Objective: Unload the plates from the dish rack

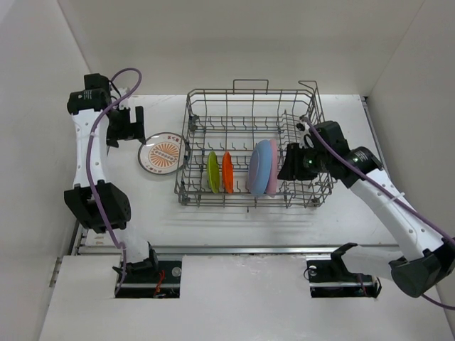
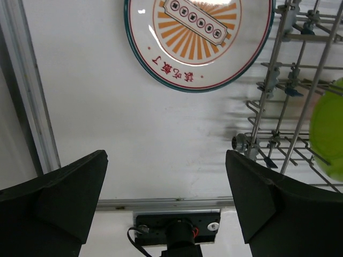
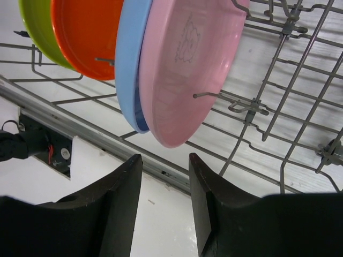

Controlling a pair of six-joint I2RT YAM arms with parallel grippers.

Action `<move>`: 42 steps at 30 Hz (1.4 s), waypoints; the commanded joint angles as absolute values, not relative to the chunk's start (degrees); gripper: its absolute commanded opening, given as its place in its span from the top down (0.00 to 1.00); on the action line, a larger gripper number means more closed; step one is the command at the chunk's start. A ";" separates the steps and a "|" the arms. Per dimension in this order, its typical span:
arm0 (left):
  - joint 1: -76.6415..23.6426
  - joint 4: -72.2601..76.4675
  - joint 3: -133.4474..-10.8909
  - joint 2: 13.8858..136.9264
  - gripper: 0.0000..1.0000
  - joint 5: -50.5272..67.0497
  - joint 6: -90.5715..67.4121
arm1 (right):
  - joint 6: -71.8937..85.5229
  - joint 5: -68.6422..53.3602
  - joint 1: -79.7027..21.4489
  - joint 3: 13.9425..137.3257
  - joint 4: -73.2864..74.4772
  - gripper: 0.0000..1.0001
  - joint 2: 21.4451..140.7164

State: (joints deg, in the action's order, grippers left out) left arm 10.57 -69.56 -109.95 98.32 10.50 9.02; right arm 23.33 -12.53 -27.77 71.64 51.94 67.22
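The grey wire dish rack (image 1: 249, 106) holds a lime green plate (image 1: 212, 172), an orange plate (image 1: 227, 172), a light blue plate (image 1: 260, 168) and a pink plate (image 1: 273, 167), all on edge. A white plate with an orange sunburst (image 1: 163, 153) lies flat on the table left of the rack, also in the left wrist view (image 2: 199, 40). My left gripper (image 1: 135, 126) is open and empty just left of it. My right gripper (image 1: 290, 162) is open, right beside the pink plate (image 3: 187, 64), whose lower edge hangs just above the jaw gap (image 3: 165, 160).
White walls close in the table on the left, back and right. The rack's right end is below the right gripper. A metal rail (image 2: 161, 203) runs along the table's near edge, with both arm bases below it.
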 commanded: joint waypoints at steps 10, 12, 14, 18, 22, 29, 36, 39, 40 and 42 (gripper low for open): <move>9.06 -75.15 -109.78 93.52 0.08 27.15 14.15 | 23.46 -14.84 -27.94 67.77 44.49 0.54 66.09; 6.51 -75.15 -109.25 93.52 0.07 26.64 14.77 | 24.26 -15.55 -28.47 67.15 41.59 0.54 66.96; 4.23 -75.15 -108.73 94.65 0.07 25.76 14.77 | 24.96 -15.56 -28.48 67.15 40.96 0.54 68.19; -2.62 -75.67 -108.72 97.72 0.07 23.64 15.47 | 26.01 -13.36 -29.00 66.45 38.42 0.57 68.73; -4.39 -72.61 -108.11 101.68 0.07 22.94 13.20 | 26.02 -12.49 -29.00 66.45 35.60 0.67 69.87; -4.39 -70.84 -114.60 112.50 0.10 24.70 7.56 | 25.49 -11.78 -29.00 68.11 33.75 0.89 72.69; -7.29 -70.31 -114.08 115.48 0.30 24.70 7.56 | 23.74 -5.99 -29.00 80.22 39.73 1.00 71.98; -7.29 -71.10 -114.08 117.15 0.62 25.22 7.56 | 21.89 1.82 -29.00 89.01 44.29 1.00 74.88; -7.29 -71.10 -114.08 117.16 0.70 25.22 7.56 | 21.88 3.93 -29.00 90.95 45.34 1.00 75.67; -7.29 -71.10 -114.08 117.16 0.83 25.22 7.56 | 21.88 8.51 -28.39 96.40 48.16 1.00 77.68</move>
